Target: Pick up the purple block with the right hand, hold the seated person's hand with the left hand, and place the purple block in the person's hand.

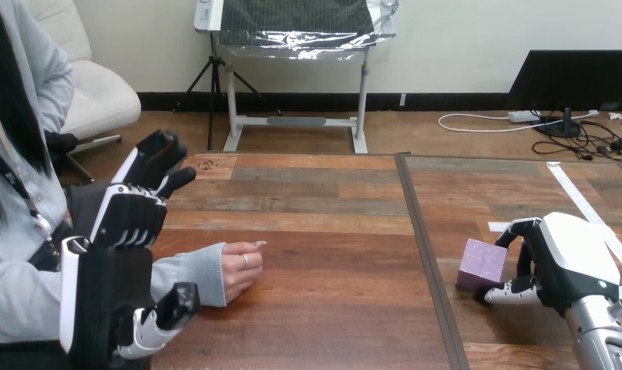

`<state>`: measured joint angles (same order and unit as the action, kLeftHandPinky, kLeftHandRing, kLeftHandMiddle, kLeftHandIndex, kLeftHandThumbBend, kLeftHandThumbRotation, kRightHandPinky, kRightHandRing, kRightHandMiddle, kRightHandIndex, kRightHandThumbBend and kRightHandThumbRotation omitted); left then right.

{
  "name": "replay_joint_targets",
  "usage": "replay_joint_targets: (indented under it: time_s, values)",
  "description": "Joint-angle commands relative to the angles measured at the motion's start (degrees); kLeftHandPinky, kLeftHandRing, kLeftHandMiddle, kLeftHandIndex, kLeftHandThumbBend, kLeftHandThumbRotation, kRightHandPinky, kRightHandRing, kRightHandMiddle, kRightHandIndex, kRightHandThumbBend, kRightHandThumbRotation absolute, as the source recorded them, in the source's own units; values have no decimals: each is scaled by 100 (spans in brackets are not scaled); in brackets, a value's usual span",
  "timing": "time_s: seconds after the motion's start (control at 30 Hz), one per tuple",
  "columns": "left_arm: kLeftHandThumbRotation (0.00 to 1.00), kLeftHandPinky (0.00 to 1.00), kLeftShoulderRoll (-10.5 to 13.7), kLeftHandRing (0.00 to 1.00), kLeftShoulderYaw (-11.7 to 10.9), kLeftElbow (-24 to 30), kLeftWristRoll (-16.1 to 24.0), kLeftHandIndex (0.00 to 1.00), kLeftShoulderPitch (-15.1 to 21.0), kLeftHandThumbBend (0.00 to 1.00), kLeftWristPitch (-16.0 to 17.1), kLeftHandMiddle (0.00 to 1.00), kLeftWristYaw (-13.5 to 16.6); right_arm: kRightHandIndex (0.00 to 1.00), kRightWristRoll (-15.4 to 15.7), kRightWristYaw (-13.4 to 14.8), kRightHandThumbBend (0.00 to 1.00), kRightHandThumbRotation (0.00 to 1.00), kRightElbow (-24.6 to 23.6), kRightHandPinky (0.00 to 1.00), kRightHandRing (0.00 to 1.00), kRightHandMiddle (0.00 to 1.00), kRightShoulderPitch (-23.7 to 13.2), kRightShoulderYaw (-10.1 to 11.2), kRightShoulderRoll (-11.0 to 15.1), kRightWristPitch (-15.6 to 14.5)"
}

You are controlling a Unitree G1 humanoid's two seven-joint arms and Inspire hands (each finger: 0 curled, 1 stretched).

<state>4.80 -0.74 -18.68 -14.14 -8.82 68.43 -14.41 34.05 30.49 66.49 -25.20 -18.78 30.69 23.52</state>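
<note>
The purple block (481, 262) rests on the right part of the wooden table (331, 231). My right hand (573, 266) is beside it on its right, with a finger curled over the block's far edge and the thumb against its near side. The person's hand (240, 267) lies loosely closed on the table at the left, resting on its side. My left hand (119, 223) hangs raised above the person's forearm with its fingers straight and its thumb spread below. It stays apart from the person's hand.
A dark seam (423, 254) runs front to back between the two tabletop sections. Strips of white tape (581, 200) lie on the right section behind my right hand.
</note>
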Motion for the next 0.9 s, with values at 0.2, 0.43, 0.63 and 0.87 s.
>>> replay_joint_targets:
  time_s: [0.2,0.43,0.63,0.87]
  values:
    - [70,81,29,88,2,299,-15,86,117,100,-73,89,-14,27,-316,77,49,0,82,4,10,17,-163,255,-51,195]
    - [67,82,8,88,11,273,-26,86,126,100,-103,89,-25,27,-437,71,46,0,92,5,11,18,-197,314,-20,308]
    - [65,82,-14,88,-24,160,41,86,186,100,-76,89,-22,26,-565,-35,45,0,80,6,11,19,-203,389,-4,447]
    - [67,82,-19,88,-167,-117,285,86,352,100,88,89,11,25,-784,-238,43,0,2,6,11,18,-185,515,-9,620]
